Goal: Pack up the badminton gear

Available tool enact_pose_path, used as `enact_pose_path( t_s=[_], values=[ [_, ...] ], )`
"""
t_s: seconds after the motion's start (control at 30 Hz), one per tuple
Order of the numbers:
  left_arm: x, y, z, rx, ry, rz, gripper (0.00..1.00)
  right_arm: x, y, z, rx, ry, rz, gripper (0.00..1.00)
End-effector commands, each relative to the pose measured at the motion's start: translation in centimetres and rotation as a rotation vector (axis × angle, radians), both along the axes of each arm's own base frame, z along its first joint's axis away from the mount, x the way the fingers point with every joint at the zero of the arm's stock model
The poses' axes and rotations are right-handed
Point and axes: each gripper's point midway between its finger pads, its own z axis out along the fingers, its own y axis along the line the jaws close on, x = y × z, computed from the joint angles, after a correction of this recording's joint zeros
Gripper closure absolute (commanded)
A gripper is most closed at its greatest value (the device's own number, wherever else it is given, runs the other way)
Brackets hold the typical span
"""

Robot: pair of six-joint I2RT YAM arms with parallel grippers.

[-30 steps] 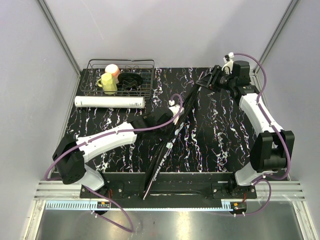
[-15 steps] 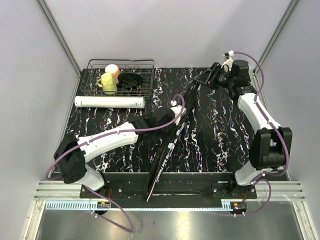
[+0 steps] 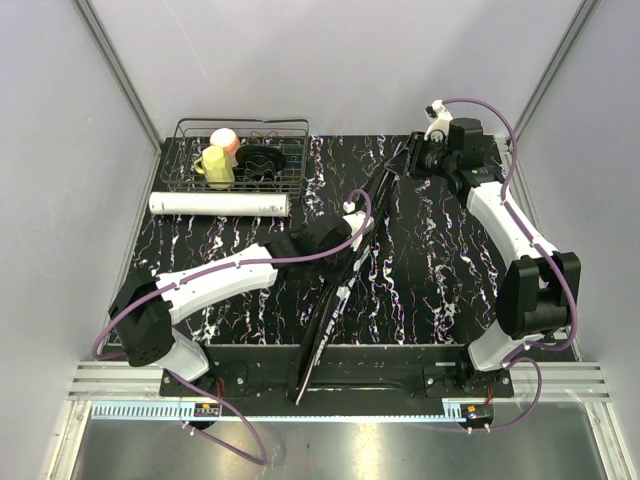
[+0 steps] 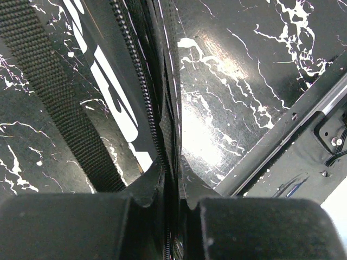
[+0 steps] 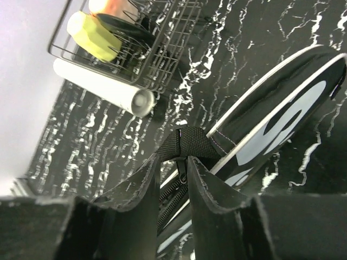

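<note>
Across the table (image 3: 440,260), bag (image 3: 325,320): on edge, running near edge to far right.
Left gripper (image 4: 172,181): clamped on its zipper seam (image 4: 152,124), mid-length.
Right gripper (image 5: 174,160): straddling the strap loop (image 5: 187,143), grip unclear.
Tube (image 3: 220,204): beside basket (image 3: 240,122).

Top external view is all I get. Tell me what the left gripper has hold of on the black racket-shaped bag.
Observer: In the left wrist view, the left gripper is shut on the zippered edge of the black racket-shaped bag.
Operator: Now report the right one.
Observer: The fingers of the right gripper flank what looks like a small dark zipper pull, just under a black webbing loop at the bag's end.
Operator: Confirm that grip.
Observer: Cannot tell. A narrow gap shows between the fingers.
</note>
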Motion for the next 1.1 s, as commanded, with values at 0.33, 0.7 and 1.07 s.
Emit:
enact_pose_path(
  t_s=[0.33,0.7,1.07],
  values=[
    [0.0,-2.0,3.5,-0.087,-0.053,-0.066,1.00,-0.3,-0.7,-1.5,-0.381,-0.164,0.121,0.62],
    [-0.1,-2.0,3.7,-0.093,-0.056,-0.068,1.00,0.2,-1.0,-2.5,-0.705,-0.185,0.008,0.62],
    [-0.1,-1.8,3.8,-0.094,-0.059,-0.068,1.00,0.4,-0.5,-4.2,-0.843,-0.150,0.000,0.77]
  ],
)
